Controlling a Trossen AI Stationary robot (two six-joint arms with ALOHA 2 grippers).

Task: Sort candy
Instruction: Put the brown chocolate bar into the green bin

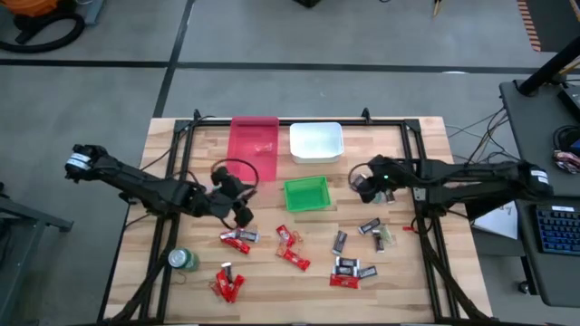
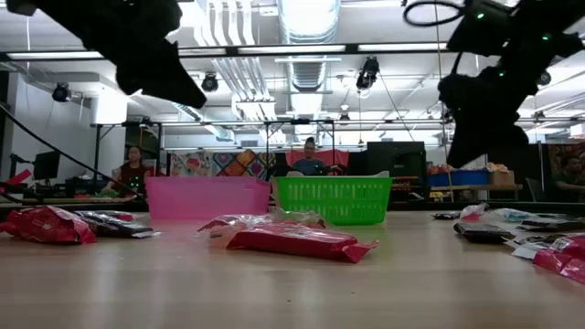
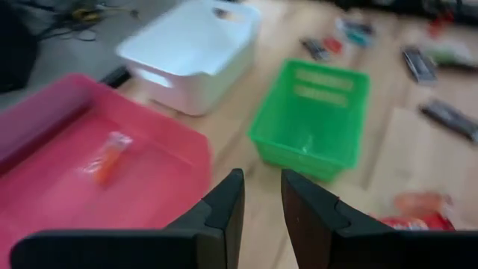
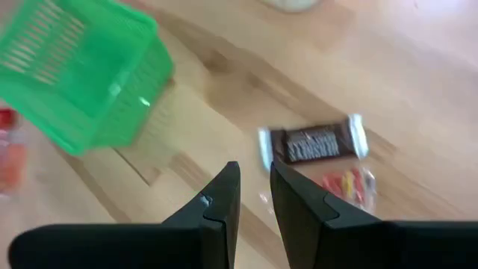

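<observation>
Red-wrapped candy [image 1: 236,238] and dark-wrapped candy [image 1: 339,242] lie flat on the near half of the table. One reddish sweet [image 3: 108,157] lies in the pink bin [image 1: 254,145]. My left gripper [image 1: 237,195] hovers by the pink bin's near edge. It is empty, with only a narrow slit between its fingers [image 3: 261,183]. My right gripper [image 1: 366,192] hangs in the air right of the green bin [image 1: 306,193]. It is empty too, its fingers nearly together [image 4: 254,175], and a dark bar [image 4: 317,143] lies below it. In the low view both grippers [image 2: 155,64] [image 2: 484,119] are well above the tabletop.
The white bin [image 1: 315,142] stands right of the pink one at the far edge. A green can [image 1: 183,260] stands near the left front corner, beside more red sweets [image 1: 228,281]. A black frame [image 1: 419,172] runs round the table. People [image 2: 309,157] sit in the room beyond.
</observation>
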